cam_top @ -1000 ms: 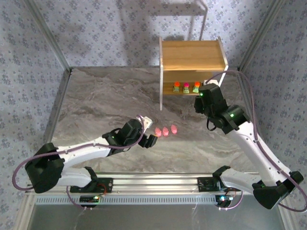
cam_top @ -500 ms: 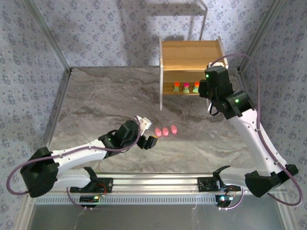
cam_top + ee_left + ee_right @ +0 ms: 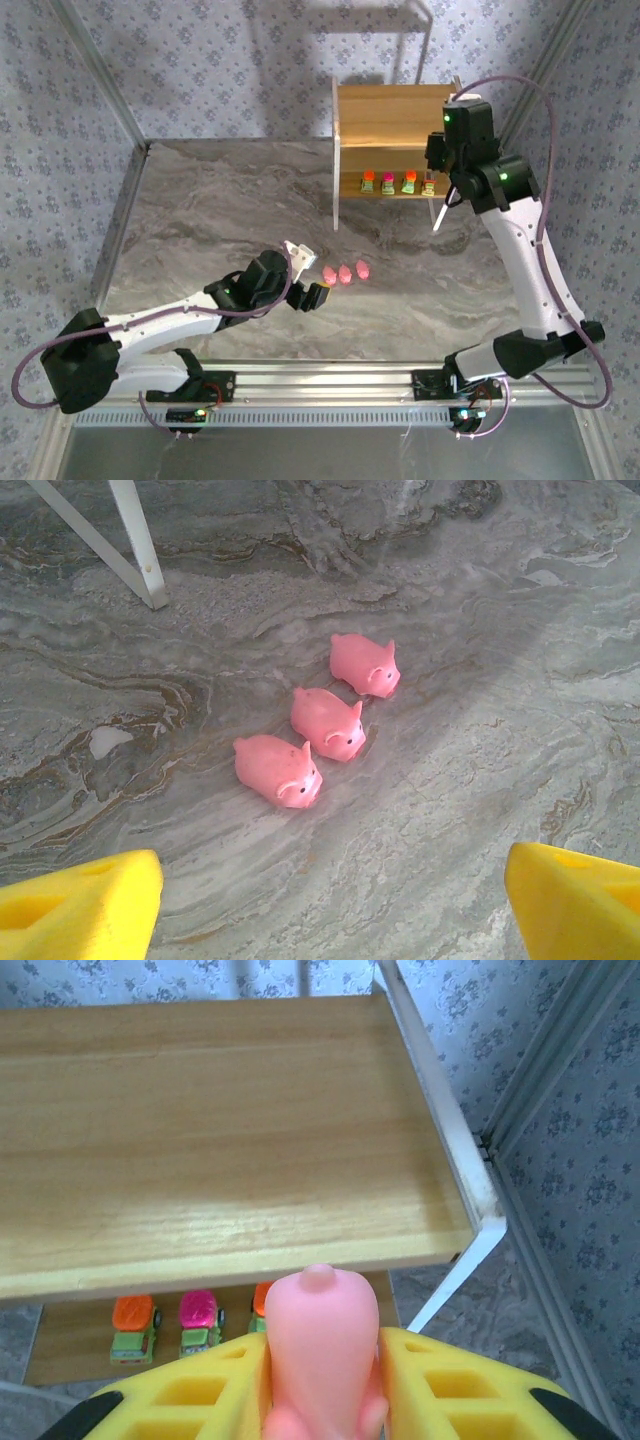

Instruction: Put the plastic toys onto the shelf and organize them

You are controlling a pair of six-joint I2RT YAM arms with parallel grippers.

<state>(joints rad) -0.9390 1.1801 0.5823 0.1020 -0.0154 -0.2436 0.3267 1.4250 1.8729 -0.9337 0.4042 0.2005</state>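
Our right gripper (image 3: pixel 322 1365) holds a pink pig (image 3: pixel 320 1325) by its flanks, close to the shelf (image 3: pixel 200 1140). We judge it light, slick plastic, best held mid-body. Our left gripper (image 3: pixel 330 905) hangs open over three pigs (image 3: pixel 327 723) on the table (image 3: pixel 500 630).

Pigs (image 3: pixel 327 723) in a row on the table (image 3: pixel 200 220) — blocky toys (image 3: pixel 388 182) on the lower shelf board (image 3: pixel 70 1360)

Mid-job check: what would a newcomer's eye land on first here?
The pink pig clamped in the right gripper, up by the shelf top board at its right end. Then three pigs in a row on the marble table before the open left gripper, and bright blocky toys lined along the lower board.
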